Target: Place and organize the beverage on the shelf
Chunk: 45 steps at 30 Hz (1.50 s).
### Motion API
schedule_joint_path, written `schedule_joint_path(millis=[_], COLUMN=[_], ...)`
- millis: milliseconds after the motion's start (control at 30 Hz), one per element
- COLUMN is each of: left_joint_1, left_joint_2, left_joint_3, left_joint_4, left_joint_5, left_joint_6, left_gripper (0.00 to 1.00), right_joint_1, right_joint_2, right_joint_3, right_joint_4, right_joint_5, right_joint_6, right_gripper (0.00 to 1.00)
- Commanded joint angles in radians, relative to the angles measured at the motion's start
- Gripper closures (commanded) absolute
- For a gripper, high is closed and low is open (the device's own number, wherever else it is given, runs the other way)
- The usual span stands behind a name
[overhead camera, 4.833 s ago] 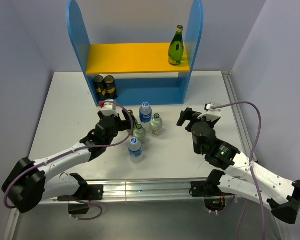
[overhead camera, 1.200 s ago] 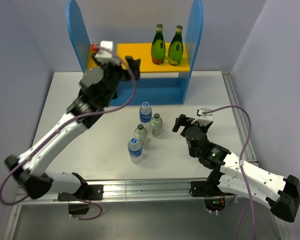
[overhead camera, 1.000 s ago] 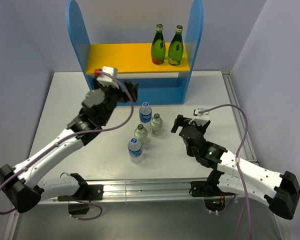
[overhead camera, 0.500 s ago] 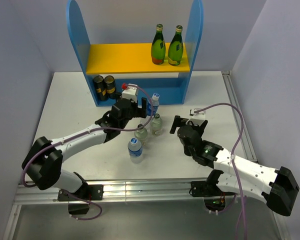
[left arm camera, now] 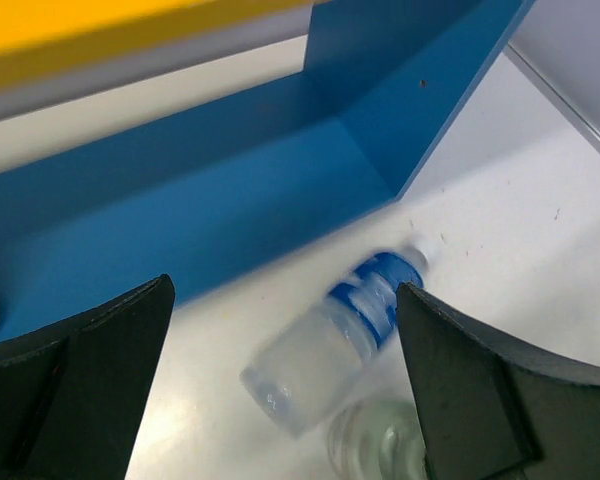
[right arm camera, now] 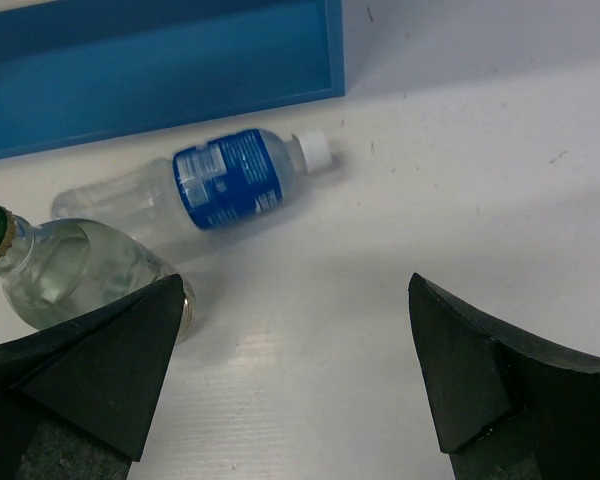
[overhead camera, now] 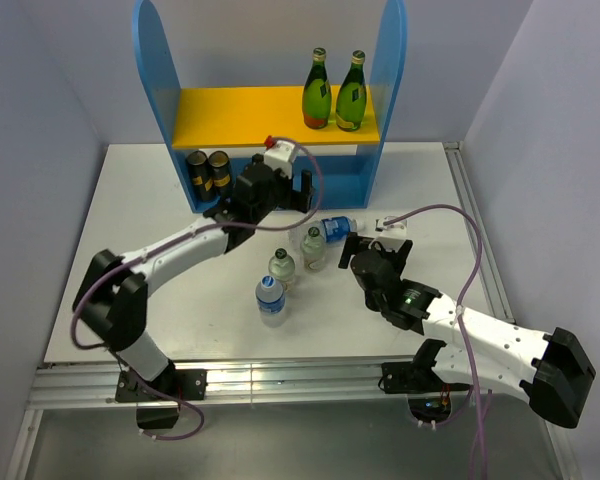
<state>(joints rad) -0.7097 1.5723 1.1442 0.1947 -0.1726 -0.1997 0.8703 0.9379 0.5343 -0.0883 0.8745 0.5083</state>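
Observation:
The shelf (overhead camera: 250,115) stands at the back, and two green bottles (overhead camera: 318,90) (overhead camera: 352,92) are upright on its yellow board. A clear blue-label bottle (overhead camera: 332,228) (left arm camera: 330,340) (right arm camera: 210,185) lies on its side on the table in front of the shelf's blue base (left arm camera: 180,230). Two short clear bottles (overhead camera: 312,248) (overhead camera: 280,268) and a second blue-label bottle (overhead camera: 269,298) stand upright nearby. My left gripper (overhead camera: 302,188) (left arm camera: 285,300) hovers open above the fallen bottle, holding nothing. On the other side my right gripper (overhead camera: 352,245) (right arm camera: 295,290) is open and empty just right of it, beside a short bottle (right arm camera: 70,275).
Two black-and-gold cans (overhead camera: 207,174) stand at the left end of the shelf's lower level. The shelf's tall blue right panel (overhead camera: 388,90) rises close behind the fallen bottle. A metal rail (overhead camera: 470,230) runs along the table's right edge.
The blue-label bottle beside my left gripper has toppled and now lies on its side. My left gripper has moved right and toward the shelf. The right gripper has edged closer to the bottles.

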Motion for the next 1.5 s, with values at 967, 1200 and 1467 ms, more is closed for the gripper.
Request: schedule_joint_path(millis=[967,1200,1467], left_joint_1=[-0.065,-0.094,-0.096], left_joint_2=[0.387,0.394,0.474], left_joint_3=[0.367,0.361,0.46], left_joint_4=[-0.439,-0.371,-0.389], left_joint_5=[0.389,0.3,0.177], left_joint_6=[0.316,0.304,0.333], left_gripper=[0.03,0.03,0.02], right_joint_1=[-0.014,-0.016,-0.016], right_joint_2=[-0.022,-0.027,-0.036], right_joint_3=[0.016,0.015,0.01], right_joint_4=[0.032,0.033,0.039], right_joint_5=[0.014,0.008,-0.005], right_joint_6=[0.022,0.022,0.024], right_gripper=[0.0,0.0,0.0])
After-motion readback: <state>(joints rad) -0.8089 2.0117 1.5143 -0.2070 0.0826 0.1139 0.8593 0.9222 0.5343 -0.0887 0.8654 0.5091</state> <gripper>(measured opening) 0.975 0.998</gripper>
